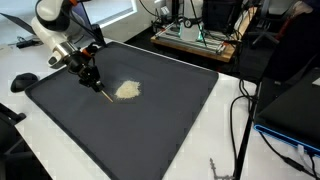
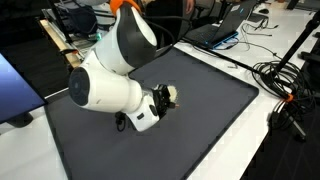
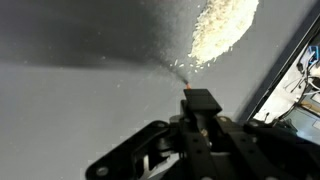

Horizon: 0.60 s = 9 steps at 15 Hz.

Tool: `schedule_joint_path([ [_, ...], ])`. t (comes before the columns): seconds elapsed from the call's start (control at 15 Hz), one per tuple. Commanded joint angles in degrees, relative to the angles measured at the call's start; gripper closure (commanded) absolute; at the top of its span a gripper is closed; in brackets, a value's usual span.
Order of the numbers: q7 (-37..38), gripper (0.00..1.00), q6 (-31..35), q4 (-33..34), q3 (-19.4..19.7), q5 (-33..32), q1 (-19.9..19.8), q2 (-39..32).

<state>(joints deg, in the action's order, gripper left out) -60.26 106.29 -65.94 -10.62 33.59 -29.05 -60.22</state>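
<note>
Stick (image 1: 102,90) pinched in the gripper (image 1: 90,75), its tip just beside the pale pile (image 1: 127,90).
In an exterior view the pile lies near the middle of the dark mat (image 1: 150,130), and the stick slants down toward its edge. In an exterior view the arm's bulk partly hides the pile, and the gripper (image 2: 166,96) hangs low over the mat. In the wrist view the fingers are pressed together on the stick, with its tip among loose grains (image 3: 172,66) short of the pile. Too hard or too steep a push would likely snag the tip on the mat or fling grains wider.
</note>
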Motion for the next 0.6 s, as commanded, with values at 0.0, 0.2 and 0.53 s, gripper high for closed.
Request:
schedule_joint_path([
  [0.0, -3.5, 0.97, 8.2, -13.8, -0.4, 4.2, -1.6, 8.7],
  [0.2, -6.0, 0.97, 13.1, -21.1, 0.7, 7.1, -1.4, 13.7],
  [0.53, -10.2, 0.97, 19.1, -33.7, 3.0, 11.4, 0.3, 22.7],
])
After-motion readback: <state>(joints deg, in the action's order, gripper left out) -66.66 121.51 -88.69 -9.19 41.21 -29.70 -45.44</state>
